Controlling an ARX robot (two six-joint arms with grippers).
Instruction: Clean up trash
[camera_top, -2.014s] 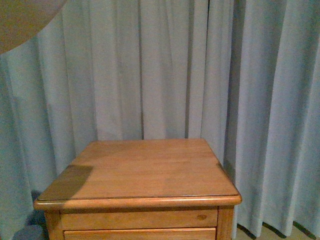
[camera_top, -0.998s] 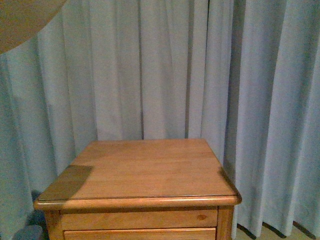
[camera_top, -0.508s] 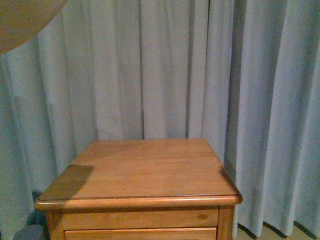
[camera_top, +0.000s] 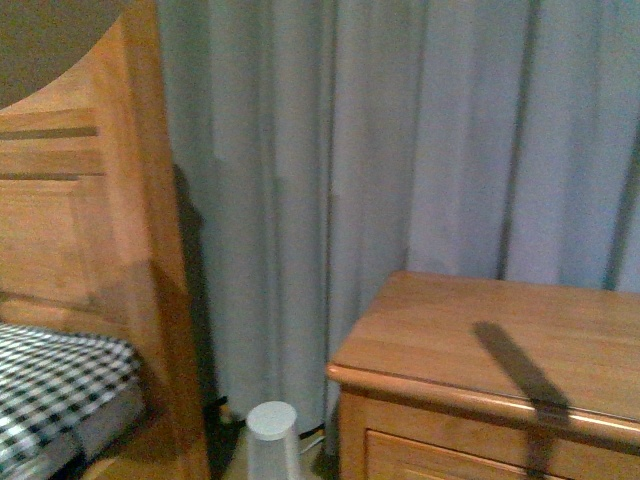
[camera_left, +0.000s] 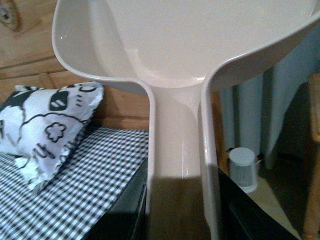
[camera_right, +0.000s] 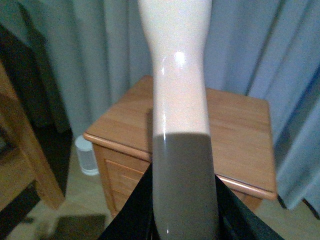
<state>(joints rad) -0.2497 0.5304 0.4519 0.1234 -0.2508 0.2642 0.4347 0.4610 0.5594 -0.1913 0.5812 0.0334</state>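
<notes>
Two tools are gripped. Leftmost, the left gripper has its black jaws closed around the stem of a pale pink dustpan, with a patterned pillow and checked bedding beyond it, by the wooden headboard. A small white cylinder stands on the floor before the curtain. Rightward, the nightstand sits beyond the right gripper, clamped on a pale handle. Where the trash lies, I cannot tell.

front: faces curtain, nightstand | left wrist: close behind dustpan, toward bed | right wrist: along handle, same nightstand
</notes>
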